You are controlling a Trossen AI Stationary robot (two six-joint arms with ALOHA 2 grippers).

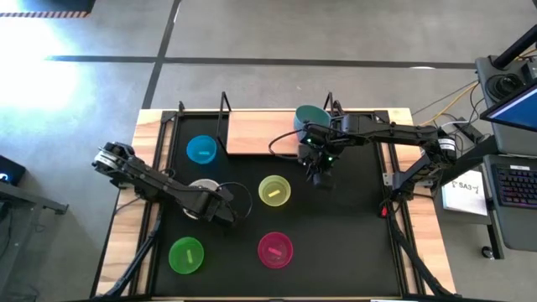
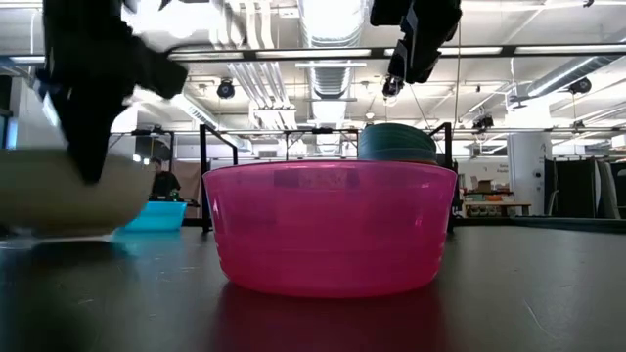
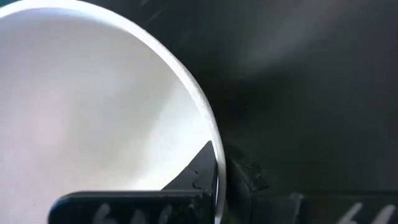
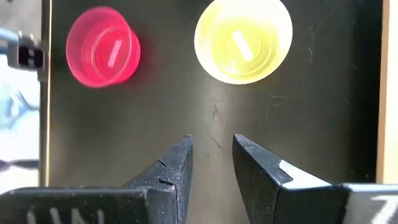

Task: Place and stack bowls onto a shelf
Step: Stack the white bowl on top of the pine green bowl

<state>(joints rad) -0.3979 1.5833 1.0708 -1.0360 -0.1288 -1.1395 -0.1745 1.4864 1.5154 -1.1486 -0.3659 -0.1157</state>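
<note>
My left gripper (image 1: 216, 205) is shut on the white bowl (image 1: 200, 195) at the mat's left middle. The bowl shows in the low view at the left (image 2: 68, 191), upright with its base a little above the mat. My right gripper (image 4: 212, 146) hangs open above the mat in front of the shelf's right end, touching nothing. The wooden shelf (image 1: 260, 132) stands at the far edge. A teal bowl (image 1: 310, 117) sits on its right end. Blue (image 1: 202, 150), yellow (image 1: 274, 190), magenta (image 1: 275, 249) and green (image 1: 186, 255) bowls rest on the mat. My left gripper pinches the white bowl's rim (image 3: 211, 134) on the side toward the table's right. One finger (image 3: 198, 177) is inside the bowl and the other (image 3: 249, 177) outside its wall. The fingers come from above, pointing down. The bowl stays upright.
The black mat (image 1: 352, 243) covers most of the wooden table, with bare room at its near right. Black uprights (image 1: 223, 113) stand at the shelf's ends. Cables and a keyboard (image 1: 512, 189) lie beyond the table's right edge. A person (image 2: 161, 181) shows far behind the table.
</note>
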